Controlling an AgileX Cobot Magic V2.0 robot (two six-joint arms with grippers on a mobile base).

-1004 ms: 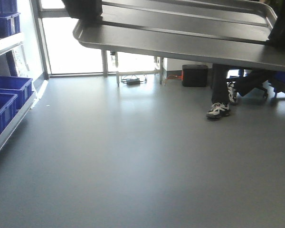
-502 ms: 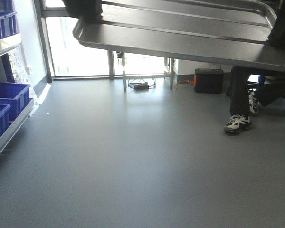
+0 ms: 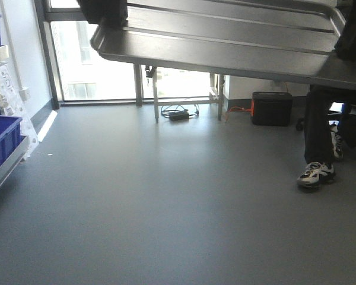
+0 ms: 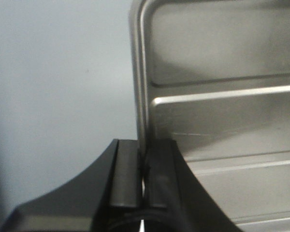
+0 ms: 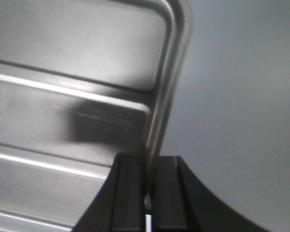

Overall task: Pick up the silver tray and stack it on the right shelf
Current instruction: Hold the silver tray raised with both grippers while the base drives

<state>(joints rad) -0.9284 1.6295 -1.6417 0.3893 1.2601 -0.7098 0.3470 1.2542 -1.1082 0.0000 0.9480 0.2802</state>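
Right now the shiny rectangular metal tray [image 3: 225,44], round-cornered and ridged, hangs across the top of the front view above the bare grey floor [image 3: 166,208], its near edge sloping slightly down to the right. The black left gripper [image 4: 144,166] is clamped on the tray's left rim and the black right gripper [image 5: 149,171] on its right rim, each rim pinched thinly between the pads. Carrying it well probably means moving both arms together at a fixed spacing, so neither narrow pinch slides or twists. Only the wrist views show those grips. The front view crops the grippers but alone shows the surroundings: a blue plastic bin [image 3: 0,139] at left and a person's dark-trousered leg [image 3: 317,130] at right, worth avoiding. The right shelf appears in no view.
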